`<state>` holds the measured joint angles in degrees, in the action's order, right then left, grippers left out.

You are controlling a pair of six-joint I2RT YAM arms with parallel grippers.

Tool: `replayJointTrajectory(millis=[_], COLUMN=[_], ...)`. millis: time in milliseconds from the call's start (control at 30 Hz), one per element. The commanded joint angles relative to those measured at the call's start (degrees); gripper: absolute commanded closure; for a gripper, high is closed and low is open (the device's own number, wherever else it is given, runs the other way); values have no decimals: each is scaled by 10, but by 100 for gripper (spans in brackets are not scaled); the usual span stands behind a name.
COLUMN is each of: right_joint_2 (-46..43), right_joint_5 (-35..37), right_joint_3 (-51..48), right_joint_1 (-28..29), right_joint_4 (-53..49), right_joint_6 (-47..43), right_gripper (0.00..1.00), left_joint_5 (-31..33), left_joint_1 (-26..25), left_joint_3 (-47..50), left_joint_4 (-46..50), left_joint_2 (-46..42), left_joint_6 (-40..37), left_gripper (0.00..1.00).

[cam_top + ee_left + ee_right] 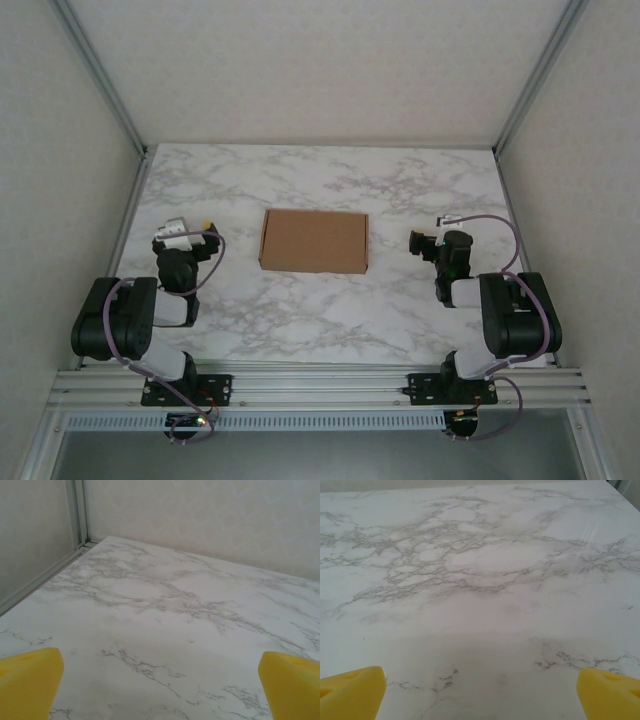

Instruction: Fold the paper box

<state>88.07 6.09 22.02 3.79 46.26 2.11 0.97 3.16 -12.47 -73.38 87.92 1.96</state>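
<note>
As the marble table [300, 330] spreads before me, the paper box [313, 241] lies mid-table, flat, its top seemingly down. My left gripper [203, 229] and right gripper [419, 241] stand wide open, empty, either side and well apart from it. I judge no fold underway; next, both must reach inward.

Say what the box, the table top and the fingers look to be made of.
Paper box: cardboard by its look, matte plain brown, unprinted.
Table: white with grey veining, marble-look; smooth, possibly laminate rather than stone.
Fingers: matte yellow, likely plastic or foam; unclear which.
</note>
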Motion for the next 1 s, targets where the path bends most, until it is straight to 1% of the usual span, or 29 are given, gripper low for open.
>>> replayJointTrajectory(millis=[0,133,400,967], right_joint_2=[2,2,1,1], right_joint_5=[-2,13,-9,-12], right_joint_3=[7,1,7,8], right_joint_1=[2,16,6,3], right_joint_4=[8,19,7,6], right_joint_6=[-9,-20,-13,-13], right_gripper=[1,1,1,1], left_joint_5=[-11,-11,-10,-10], left_joint_1=[4,4,3,3], left_joint_3=[-7,-6,-4,-4], left_joint_4=[-2,-4,-7,-6], left_joint_2=[3,3,2,2], left_joint_6=[12,12,11,12], left_gripper=[1,0,1,1])
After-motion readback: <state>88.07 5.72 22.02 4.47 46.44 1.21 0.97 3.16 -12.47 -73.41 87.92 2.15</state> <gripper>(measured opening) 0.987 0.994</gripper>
